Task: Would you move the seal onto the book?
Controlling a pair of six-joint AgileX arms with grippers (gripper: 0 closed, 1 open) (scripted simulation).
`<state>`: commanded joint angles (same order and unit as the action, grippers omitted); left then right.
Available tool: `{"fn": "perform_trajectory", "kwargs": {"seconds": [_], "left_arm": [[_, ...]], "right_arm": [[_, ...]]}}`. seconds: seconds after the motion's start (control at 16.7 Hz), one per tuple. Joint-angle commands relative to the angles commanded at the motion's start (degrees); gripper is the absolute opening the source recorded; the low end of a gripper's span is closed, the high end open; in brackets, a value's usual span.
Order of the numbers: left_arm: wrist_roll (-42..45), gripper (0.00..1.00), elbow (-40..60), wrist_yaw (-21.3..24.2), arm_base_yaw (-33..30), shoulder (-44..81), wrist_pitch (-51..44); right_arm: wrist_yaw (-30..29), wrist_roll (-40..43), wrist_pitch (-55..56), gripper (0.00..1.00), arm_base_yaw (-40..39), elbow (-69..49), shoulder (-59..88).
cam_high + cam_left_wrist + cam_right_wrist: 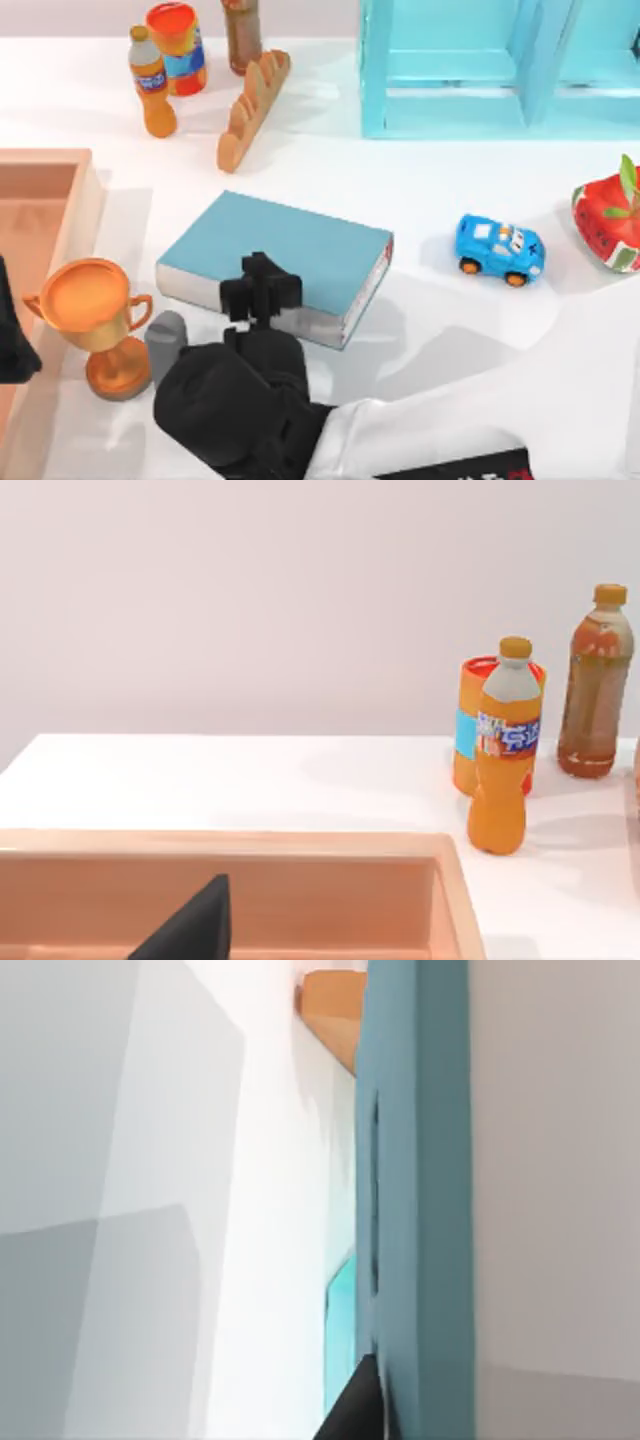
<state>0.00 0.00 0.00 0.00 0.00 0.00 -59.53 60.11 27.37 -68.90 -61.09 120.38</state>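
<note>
The teal-blue book (290,245) lies flat at the table's middle, its white page edges facing front and right. My right arm reaches in from the bottom edge, and my right gripper (260,288) hangs over the book's front edge, pointing forward. The seal is hidden; no red knob shows under the black gripper. In the right wrist view the book's cover (415,1190) sits very close to the camera. My left gripper (12,340) is parked at the far left over the wooden tray (60,200).
A gold trophy (95,310) and a grey cylinder (165,342) stand left of my right arm. A blue toy car (500,250) sits right of the book. A bread loaf (252,105), bottles (150,80), a can (178,45) and a light-blue shelf (480,70) line the back.
</note>
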Motion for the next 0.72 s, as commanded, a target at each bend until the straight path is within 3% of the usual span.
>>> {"fn": "perform_trajectory", "kwargs": {"seconds": [0.72], "left_arm": [[0.0, 1.0, 0.0, 0.0, 0.0, 0.0, 0.0]], "right_arm": [[0.0, 0.0, 0.0, 0.98, 0.0, 0.0, 0.0]]}}
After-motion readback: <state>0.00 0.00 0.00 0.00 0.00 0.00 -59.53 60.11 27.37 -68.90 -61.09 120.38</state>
